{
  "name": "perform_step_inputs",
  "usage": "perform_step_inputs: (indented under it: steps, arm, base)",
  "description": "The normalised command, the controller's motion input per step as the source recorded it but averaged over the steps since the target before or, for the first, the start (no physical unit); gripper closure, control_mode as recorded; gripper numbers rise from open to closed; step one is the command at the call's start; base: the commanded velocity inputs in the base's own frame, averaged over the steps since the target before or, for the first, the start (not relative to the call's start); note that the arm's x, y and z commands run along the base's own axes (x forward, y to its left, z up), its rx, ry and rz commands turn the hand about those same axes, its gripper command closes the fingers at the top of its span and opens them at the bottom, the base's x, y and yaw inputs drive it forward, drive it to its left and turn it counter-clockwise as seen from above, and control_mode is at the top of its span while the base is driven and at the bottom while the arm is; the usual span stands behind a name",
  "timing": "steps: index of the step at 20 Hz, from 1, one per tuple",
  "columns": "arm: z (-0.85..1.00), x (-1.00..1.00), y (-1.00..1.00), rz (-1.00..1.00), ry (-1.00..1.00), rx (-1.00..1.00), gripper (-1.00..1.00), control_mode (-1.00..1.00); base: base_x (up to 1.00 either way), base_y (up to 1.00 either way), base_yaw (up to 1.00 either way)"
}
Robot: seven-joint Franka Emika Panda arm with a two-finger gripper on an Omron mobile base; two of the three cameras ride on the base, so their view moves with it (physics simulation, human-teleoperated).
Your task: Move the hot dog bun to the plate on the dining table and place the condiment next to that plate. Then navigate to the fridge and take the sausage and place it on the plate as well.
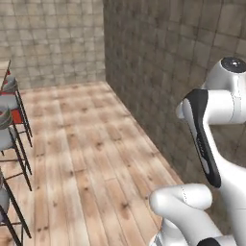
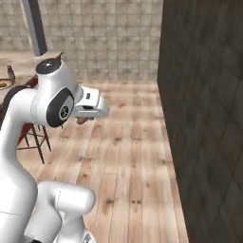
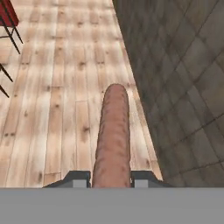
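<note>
**A:** Nearest the hand camera, the sausage (image 3: 112, 135) is seen clamped between the two finger tips of the gripper (image 3: 111, 178), its long axis run straight out along the gripper, over bare wood floor (image 3: 57, 109) beside the dark tiled wall (image 3: 183, 87).

**B:** And the dining table (image 2: 19, 64)? It's spotted far off to the arm's left in the right base view, with the condiment (image 2: 10, 72) stood on it. No writing can be read anywhere.
</note>
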Motion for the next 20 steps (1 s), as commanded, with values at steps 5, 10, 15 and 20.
perform_step_inputs:
  steps: [5,10,15,20]
  arm:
    - [0.00,0.00,0.00,0.00,0.00,0.00,1.00,1.00]
    - [0.00,0.00,0.00,0.00,0.00,0.00,1.00,1.00]
    - [0.00,0.00,0.00,0.00,0.00,0.00,1.00,1.00]
    - [0.00,0.00,0.00,0.00,0.00,0.00,1.00,1.00]
  base:
    - [0.96,-0.19,0.76]
    - [1.00,-0.20,0.74]
    - [0.99,-0.26,0.71]
    - [0.96,-0.45,0.61]
